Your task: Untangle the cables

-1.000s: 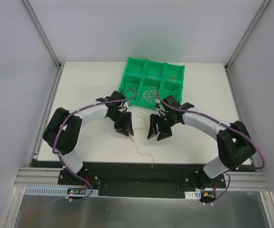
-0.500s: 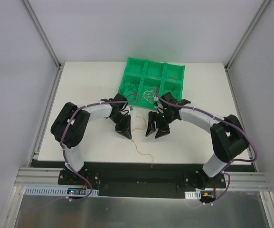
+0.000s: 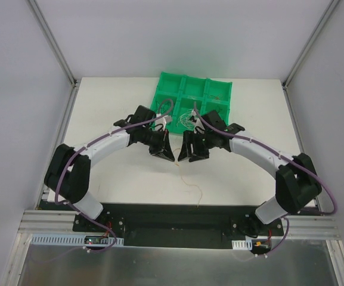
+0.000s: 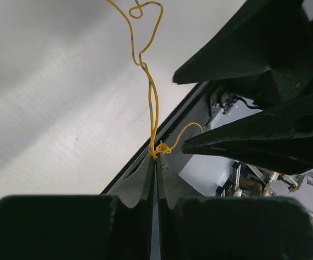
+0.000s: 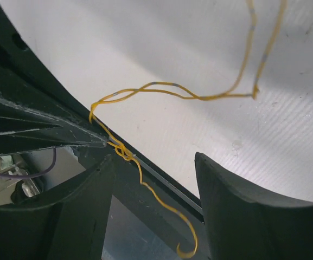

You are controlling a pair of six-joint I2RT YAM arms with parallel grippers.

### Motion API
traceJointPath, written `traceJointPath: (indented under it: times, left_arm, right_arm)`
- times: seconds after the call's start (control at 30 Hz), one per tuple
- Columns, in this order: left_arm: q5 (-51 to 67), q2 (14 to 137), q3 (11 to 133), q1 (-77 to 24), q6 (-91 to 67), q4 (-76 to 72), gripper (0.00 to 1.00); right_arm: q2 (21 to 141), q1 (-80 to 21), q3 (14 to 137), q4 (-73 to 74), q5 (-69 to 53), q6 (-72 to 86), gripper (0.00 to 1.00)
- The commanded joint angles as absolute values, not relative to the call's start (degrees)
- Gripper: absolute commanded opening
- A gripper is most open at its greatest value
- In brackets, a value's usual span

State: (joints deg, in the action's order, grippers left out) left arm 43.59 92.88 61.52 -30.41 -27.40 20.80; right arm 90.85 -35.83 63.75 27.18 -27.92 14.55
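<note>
- Step in hand, by the look of it: lifting the knotted orange wire point(image 4: 152, 103) to the right gripper, to work its knot loose.
- Pinched hard between the pressed-together fingers of the left gripper point(image 4: 155, 162), right at a small knot point(image 4: 164, 147) near one end of that wire.
- From the pinch, running out across the white table point(image 3: 118, 107) in loose curls toward the near edge, with a short free tail point(image 5: 161, 203) curling off the other way.
- Lying in a middle compartment of the green tray point(image 3: 219, 89): a small heap of pale wires point(image 3: 186, 119), apart from both grippers.
- Spread wide and holding nothing: the right gripper point(image 5: 155, 168), tip to tip with the left one.
- In the right wrist view, free tail showing between the spread fingers; cannot tell whether truly inside the gap or only behind it.
- Next, probably: close the right gripper on the tail just beside the knot, then ease the two apart slowly, to loosen and not tighten.
- Hair-thin target, so careful lining-up called for before closing.
- Pose: left arm point(image 3: 109, 143) and right arm point(image 3: 255, 152) bowed inward from their bases, wrists turned to face each other, meeting low over the table just in front of the tray.
</note>
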Motion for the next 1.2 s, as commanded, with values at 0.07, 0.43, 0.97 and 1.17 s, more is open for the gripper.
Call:
traceJointPath:
  times: [0.07, 0.43, 0.97, 1.17]
  left_arm:
    - [52.82, 86.66, 63.81, -30.85, -30.58, 14.68, 0.0]
    - [56.34, 84.55, 62.67, -30.85, -35.77, 10.11, 0.0]
    - [57.74, 85.43, 62.14, -30.5, -38.06, 7.82, 0.0]
    - [58.97, 85.7, 62.49, -30.5, -38.15, 7.73, 0.0]
  right_arm:
    - [79.29, -36.83, 60.83, 20.22, -20.4, 14.59, 0.61]
    - [73.22, -37.09, 56.34, 13.89, -22.23, 14.59, 0.55]
    - [65.3, -38.23, 53.52, 13.45, -18.98, 12.84, 0.54]
    - [68.29, -39.81, 55.72, 13.27, -20.83, 11.43, 0.54]
